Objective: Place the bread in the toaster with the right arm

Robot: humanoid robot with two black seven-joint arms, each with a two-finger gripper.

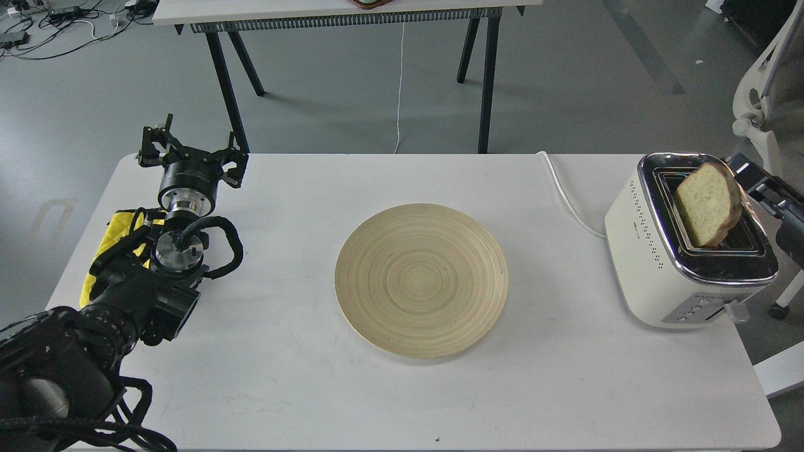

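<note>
Now the bread (708,204) stands tilted in the toaster (684,248) slot farther from the right end effector (741,171) (at its upper right edge; grip unclear); left end effector (188,154) spread, empty.

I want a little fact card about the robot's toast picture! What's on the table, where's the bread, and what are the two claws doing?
table: white
plate: round, wooden-looking, bare, mid-table
toaster: cream-white, chrome top, at the table's right edge
bread: one slice, tilted, lower end in a toaster slot, most of it sticking out
right gripper: at the bread's upper right edge; grip unclear
left gripper: open, holding nothing, over the table's far left corner
yellow cloth: beside the left arm
cord: white, running from the toaster
</note>
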